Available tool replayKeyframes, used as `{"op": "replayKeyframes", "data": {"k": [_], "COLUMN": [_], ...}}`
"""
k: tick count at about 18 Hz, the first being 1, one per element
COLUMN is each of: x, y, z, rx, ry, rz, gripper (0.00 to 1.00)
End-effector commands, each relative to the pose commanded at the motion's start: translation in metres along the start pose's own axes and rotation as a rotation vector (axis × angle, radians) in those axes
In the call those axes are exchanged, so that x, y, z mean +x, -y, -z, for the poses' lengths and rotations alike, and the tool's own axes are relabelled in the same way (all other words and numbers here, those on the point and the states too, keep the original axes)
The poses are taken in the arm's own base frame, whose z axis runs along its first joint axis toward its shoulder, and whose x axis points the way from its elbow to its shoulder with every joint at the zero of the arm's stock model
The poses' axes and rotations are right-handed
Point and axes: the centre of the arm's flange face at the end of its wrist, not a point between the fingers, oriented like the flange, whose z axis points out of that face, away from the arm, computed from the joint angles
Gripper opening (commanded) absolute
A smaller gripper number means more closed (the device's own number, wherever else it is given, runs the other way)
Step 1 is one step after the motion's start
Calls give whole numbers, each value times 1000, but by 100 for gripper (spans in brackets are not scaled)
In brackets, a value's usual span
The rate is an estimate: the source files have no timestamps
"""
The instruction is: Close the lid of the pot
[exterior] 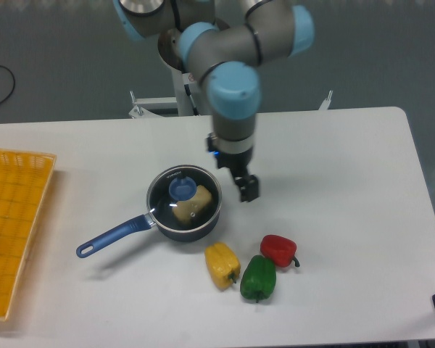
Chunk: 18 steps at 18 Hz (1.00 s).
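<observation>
— Where is the pincer [244,186] hanging?
— Over the desk [333,188], holding nothing; I cannot tell how far apart its fingers are standing.
— And the lid [183,201]?
— It is sitting on the pot [183,226], just left of the pincer, apart from it.
— Anything else?
— Three peppers are lying below it: yellow [222,264], green [258,278], red [278,250].

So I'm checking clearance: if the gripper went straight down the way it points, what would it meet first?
Probably bare table, just right of the pot and lid. The gripper seems clear of them, though depth is uncertain.
</observation>
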Motion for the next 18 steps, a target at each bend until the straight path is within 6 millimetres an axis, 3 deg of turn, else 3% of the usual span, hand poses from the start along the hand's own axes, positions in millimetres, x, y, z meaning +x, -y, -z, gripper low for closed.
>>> {"op": "replayKeyframes", "data": {"k": [4,7,11,18], "x": [-10,-23,-37,-54], "y": [-63,-92,-102,-92], "z": [20,35,37,30], "rx": [5,-8,-12,-10], "ry": [-8,28,44,42], "rz": [-76,-186,-198,-222], "gripper": [100,100,100,100]}}
